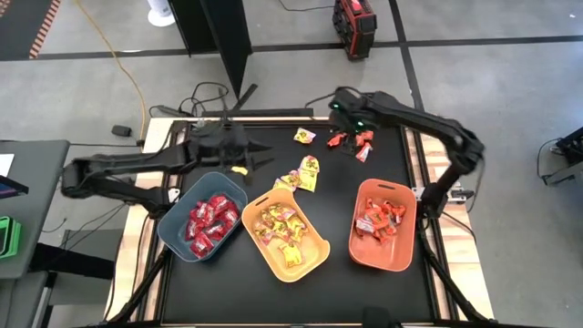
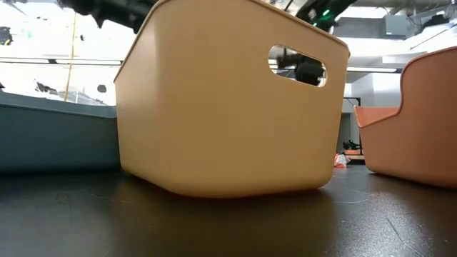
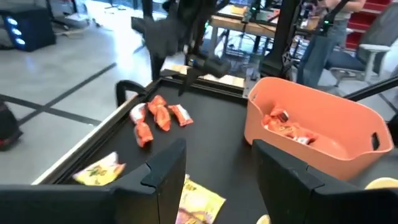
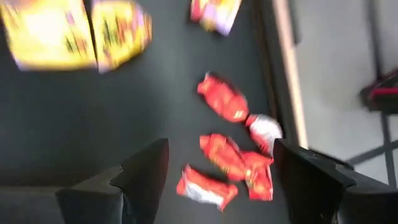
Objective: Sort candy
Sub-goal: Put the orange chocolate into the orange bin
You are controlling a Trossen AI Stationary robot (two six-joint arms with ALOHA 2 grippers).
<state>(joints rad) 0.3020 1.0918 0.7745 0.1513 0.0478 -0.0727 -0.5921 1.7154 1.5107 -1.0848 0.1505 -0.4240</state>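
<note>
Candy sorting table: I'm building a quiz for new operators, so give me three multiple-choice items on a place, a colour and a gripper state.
1. Where do the loose orange-red candies lie?
A. at the table's far edge by the right gripper
B. inside the blue-grey bin
C. on the floor

2. Which bin holds deep red candy?
A. orange bin
B. yellow bin
C. blue-grey bin

3. How is the right gripper?
A. open, empty
B. shut on a candy
C. out of sight

Answers: 1 A, the high view shows them there. 2 C, red wrappers fill it. 3 A, the right wrist view shows spread fingers over the candies.
</note>
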